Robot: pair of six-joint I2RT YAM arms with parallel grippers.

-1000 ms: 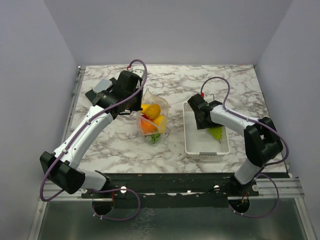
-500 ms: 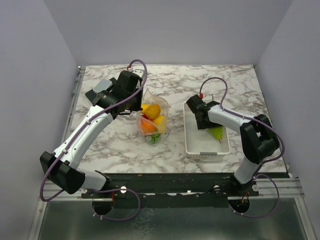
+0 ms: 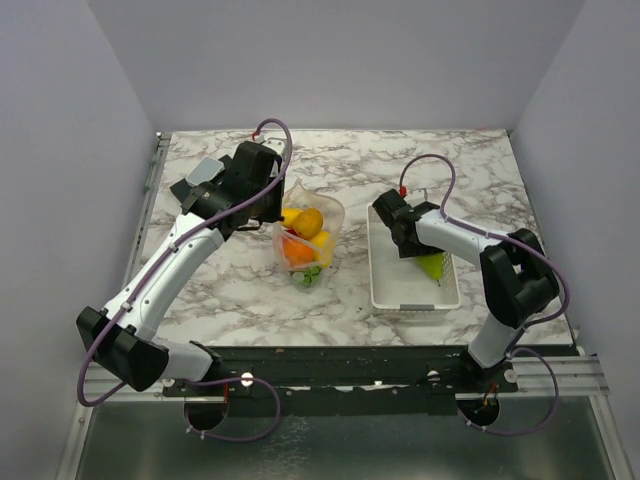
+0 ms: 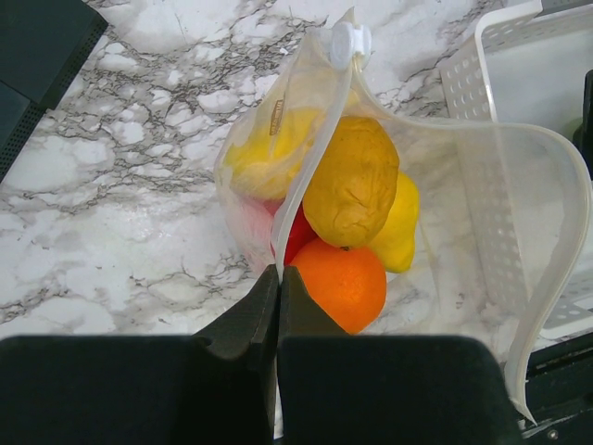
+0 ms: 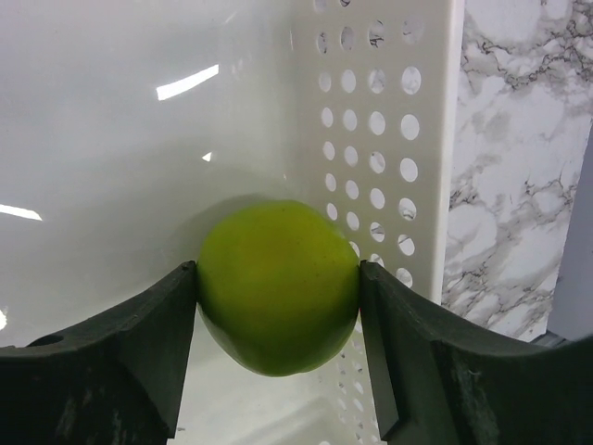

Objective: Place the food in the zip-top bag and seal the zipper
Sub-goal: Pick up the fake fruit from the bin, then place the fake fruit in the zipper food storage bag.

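**Left to right across the white-and-grey marble tabletop.** At left, we see the left gripper closed. Its two black fingers pinch flat on the near mouth edge of the clear, floppy plastic zip-top bag.

The bag stands near the table's middle with its mouth spread into a wide loop. The narrow clear press-seal zipper runs from the pinch up to a small white slider at the far end, and the two sides of the strip are apart.

Inside the bag we find glossy plastic toy fruits packed against one another:
- a dull yellow lemon-shaped fruit on top
- a round orange fruit beneath it
- a brighter yellow fruit to its right
- a red fruit, half hidden

From above, a green piece shows low in the bag.

Just beside the bag lies the white rectangular perforated plastic tray. The right gripper reaches into it, and its fingers bear on both sides of a round glossy green toy fruit. The fruit sits near the tray's perforated side wall. We cannot tell whether it rests on the tray floor.
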